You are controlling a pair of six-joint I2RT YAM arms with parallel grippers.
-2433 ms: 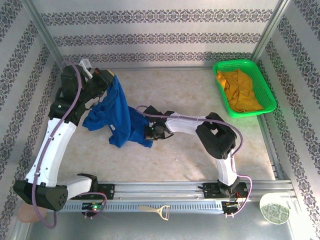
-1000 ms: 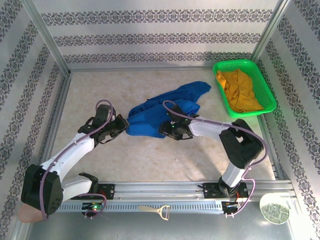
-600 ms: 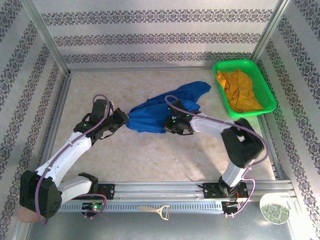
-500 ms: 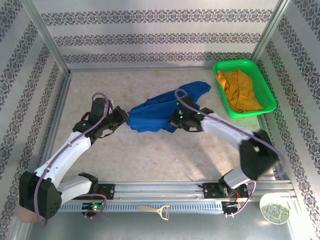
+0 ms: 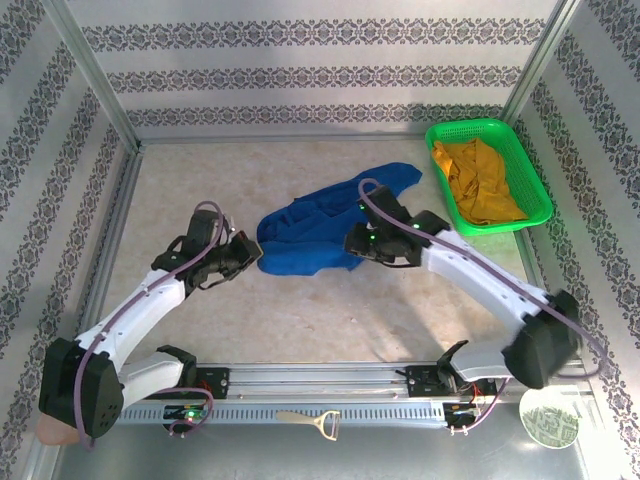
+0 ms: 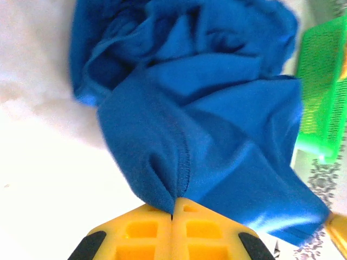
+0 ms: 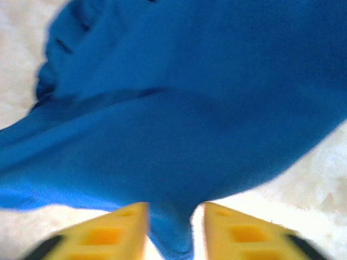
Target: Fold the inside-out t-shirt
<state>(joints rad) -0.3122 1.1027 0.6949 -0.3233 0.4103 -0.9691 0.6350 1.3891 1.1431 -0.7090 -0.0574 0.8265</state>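
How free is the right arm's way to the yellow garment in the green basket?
Probably free: the green basket is open-topped, and nothing covers the yellow garment. The right gripper stands open around a fold of the blue t-shirt, so it would first have to back off that.

T-shirt mid table, between left gripper and right gripper — basket far right, garment inside.

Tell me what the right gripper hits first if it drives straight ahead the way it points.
The blue t-shirt: a fold of it lies between the open jaws of the right gripper, and more cloth spreads directly ahead.
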